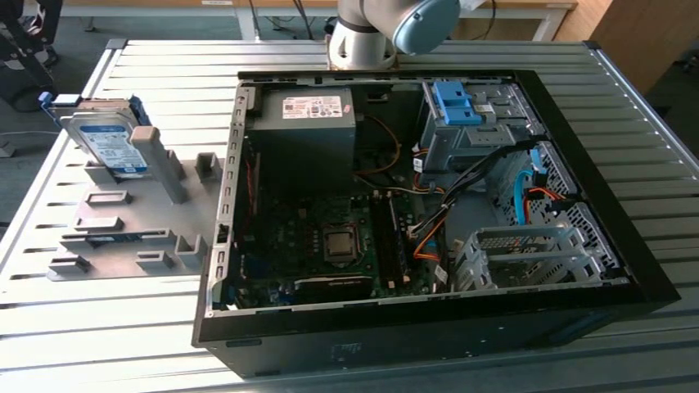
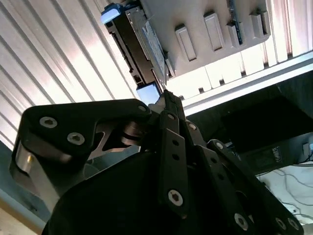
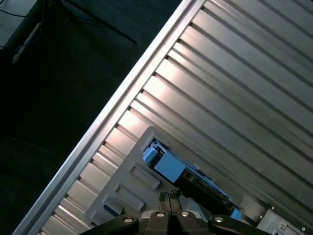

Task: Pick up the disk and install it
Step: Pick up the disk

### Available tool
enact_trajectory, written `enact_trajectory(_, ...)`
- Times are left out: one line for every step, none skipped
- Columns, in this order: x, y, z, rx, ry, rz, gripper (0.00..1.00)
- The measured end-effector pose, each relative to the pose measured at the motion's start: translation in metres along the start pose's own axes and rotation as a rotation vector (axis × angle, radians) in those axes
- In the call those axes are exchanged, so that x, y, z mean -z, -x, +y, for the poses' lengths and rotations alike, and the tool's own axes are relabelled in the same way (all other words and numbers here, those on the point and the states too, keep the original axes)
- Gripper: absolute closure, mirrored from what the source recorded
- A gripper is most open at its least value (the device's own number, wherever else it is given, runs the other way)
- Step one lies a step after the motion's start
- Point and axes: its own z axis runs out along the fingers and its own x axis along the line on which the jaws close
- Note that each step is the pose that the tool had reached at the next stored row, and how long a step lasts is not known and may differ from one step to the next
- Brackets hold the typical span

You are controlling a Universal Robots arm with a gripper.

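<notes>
the disk point(image 1: 110, 141) stands on its edge in a grey holder point(image 1: 126, 237) on the slatted tabletop point(image 1: 98, 327), at the exterior view's left, well apart from the open computer case point(image 1: 437, 340). nothing touches it. in the second wrist view the tool point(image 2: 165, 97) is apart from the disk, with its tips aimed roughly toward the blue bracket end. its fingers look pressed together with nothing between them, so the tool is closed and empty.

i judge that the step in hand is the approach for the pick, and the task is at its beginning. the disk is not lifted, and the metal cage point(image 1: 525, 254) inside the case looks empty.

to do this step well, i think the fingers must spread wider than the thickness of the drive and line up with its two flat faces. the blue bracket is plastic and may bend, so it seems a poor place to hold. the posts of the holder stand just beside the disk, so a straight approach from above seems safer than a slanted one.
</notes>
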Motion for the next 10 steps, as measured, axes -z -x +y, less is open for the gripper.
enact_trajectory(-0.0001, 0.0, 0.0, 0.018, 0.0003, 0.0005, 0.89)
enact_trajectory(-0.0001, 0.0, 0.0, 0.036, 0.0007, 0.001, 0.89)
enact_trajectory(-0.0002, 0.0, 0.0, 0.054, 0.001, 0.0016, 0.89)
enact_trajectory(-0.0002, 0.0, 0.0, 0.073, 0.0014, 0.0023, 0.89)
enact_trajectory(-0.0003, 0.0, 0.0, 0.091, 0.0017, 0.0027, 0.89)
enact_trajectory(-0.0003, 0.0, 0.0, 0.109, 0.002, 0.0033, 0.89)
enact_trajectory(-0.0004, 0.0, 0.0, 0.127, 0.0023, 0.0038, 0.89)
enact_trajectory(-0.0005, 0.0, 0.0, 0.145, 0.0027, 0.0043, 0.89)
enact_trajectory(-0.0005, 0.0, 0.0, 0.163, 0.003, 0.0049, 0.89)
enact_trajectory(-0.0006, 0.0, 0.0, 0.183, 0.0034, 0.0055, 0.89)
